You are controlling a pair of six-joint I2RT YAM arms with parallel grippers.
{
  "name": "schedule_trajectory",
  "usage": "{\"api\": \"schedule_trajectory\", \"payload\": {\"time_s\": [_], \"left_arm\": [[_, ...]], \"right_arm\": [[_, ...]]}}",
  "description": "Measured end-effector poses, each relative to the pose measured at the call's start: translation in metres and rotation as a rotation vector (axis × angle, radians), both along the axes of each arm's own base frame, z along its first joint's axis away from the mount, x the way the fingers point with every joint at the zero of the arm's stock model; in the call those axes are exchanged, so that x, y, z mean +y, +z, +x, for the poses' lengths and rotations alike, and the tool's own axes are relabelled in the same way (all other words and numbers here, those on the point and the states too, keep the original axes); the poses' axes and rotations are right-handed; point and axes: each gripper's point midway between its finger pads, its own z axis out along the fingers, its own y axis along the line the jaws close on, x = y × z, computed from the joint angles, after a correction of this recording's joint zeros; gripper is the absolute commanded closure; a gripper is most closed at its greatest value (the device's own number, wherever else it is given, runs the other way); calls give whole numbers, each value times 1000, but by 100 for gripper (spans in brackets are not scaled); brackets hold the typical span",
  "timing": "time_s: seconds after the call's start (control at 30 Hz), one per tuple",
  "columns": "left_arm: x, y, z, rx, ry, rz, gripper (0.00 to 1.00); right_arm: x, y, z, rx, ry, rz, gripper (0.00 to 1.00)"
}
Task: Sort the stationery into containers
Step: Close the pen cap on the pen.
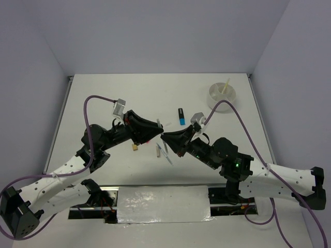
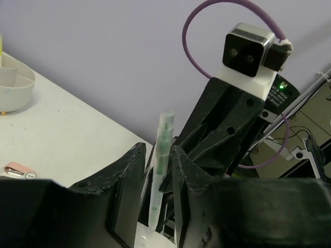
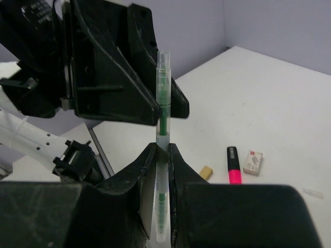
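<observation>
**Clear green-cored pen point(image 3: 162, 119) held above mid-counter point(image 1: 103, 98)**

Right pincer point(image 3: 162, 150) pinches the pen's barrel, fingers pressed tight. The other end sits between the left pincer point(image 2: 159, 150) fingers; gripped or slim gap, cannot tell. Overhead view: pen's top shows between both pincers. White bowl point(image 1: 213, 95) far right, well apart, yellow stick point(image 1: 226, 85) inside.

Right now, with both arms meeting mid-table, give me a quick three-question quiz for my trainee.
1. True or false: the right gripper is clamped on the clear green pen.
2. What stands in the white bowl? A) yellow stick; B) scissors; C) ruler.
3. In the right wrist view, what colour is the highlighter lying beside the white eraser?
Key: 1 true; 2 A; 3 pink.
</observation>
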Motion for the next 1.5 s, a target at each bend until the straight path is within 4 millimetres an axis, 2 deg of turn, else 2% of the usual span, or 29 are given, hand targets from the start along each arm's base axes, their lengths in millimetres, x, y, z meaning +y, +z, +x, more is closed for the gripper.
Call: {"api": "schedule_trajectory", "payload": {"time_s": [0.1, 0.13, 0.2, 0.23, 0.27, 0.33, 0.43, 0.5, 0.53, 0.57, 0.67, 0.77, 0.8, 0.83, 0.9, 1.0, 1.1, 1.17, 1.2, 1.23, 1.27, 1.4, 1.47, 1.5], "left_arm": [[0, -3, 0, 1, -1, 13, 60], [0, -3, 0, -4, 0, 15, 68], [0, -3, -2, -11, -3, 16, 73], [0, -2, -2, -13, -4, 15, 78], [0, -2, -3, -17, -5, 15, 88], [0, -2, -4, -20, -10, 15, 97], [0, -2, -6, -25, -20, 16, 100], [-1, -1, -7, -35, -32, 14, 100], [-1, 0, -9, -42, -39, 12, 100], [-1, 1, -10, -52, -45, 9, 100], [-3, 4, -19, -89, -97, 5, 100], [-5, 4, -25, -113, -135, 10, 100], [-6, 3, -27, -117, -147, 14, 100], [-6, 2, -29, -120, -159, 18, 100], [-7, 0, -31, -133, -171, 27, 100], [-7, 1, -32, -141, -174, 32, 100], [-6, 3, -31, -151, -165, 39, 100], [-6, 4, -32, -159, -160, 43, 100], [-5, 5, -32, -163, -158, 45, 100], [-5, 7, -32, -172, -155, 48, 100], [-5, 8, -32, -179, -154, 49, 97], [-5, 7, -31, -176, -150, 55, 67], [-4, 7, -30, -181, -144, 57, 58], [-4, 7, -30, -184, -141, 58, 58]], "right_arm": [[0, 7, 0, -9, 1, 21, 100], [0, 7, 0, -9, 1, 22, 100], [0, 6, 0, -8, 0, 20, 100], [0, 7, 0, -8, 1, 21, 100], [1, 7, 0, -9, 2, 21, 100], [1, 7, 0, -9, 2, 21, 100], [2, 6, 0, -8, 5, 20, 98], [2, 6, -1, -8, 12, 18, 82], [3, 7, -2, -8, 17, 15, 71], [4, 7, -2, -5, 24, 11, 55], [16, 13, -8, 4, 79, 0, 49], [29, 5, -12, 22, 123, -35, 57], [32, 0, -13, 32, 131, -52, 62], [33, -5, -14, 41, 138, -66, 73], [34, -10, -15, 51, 145, -82, 78], [34, -11, -15, 52, 143, -85, 78], [33, -10, -15, 54, 144, -80, 63], [33, -12, -15, 56, 144, -81, 64], [33, -13, -15, 59, 144, -82, 83], [33, -16, -15, 57, 144, -89, 94], [33, -18, -15, 60, 144, -90, 100], [33, -18, -16, 67, 145, -86, 100], [33, -18, -15, 68, 145, -85, 100], [33, -18, -16, 68, 145, -85, 100]]}}
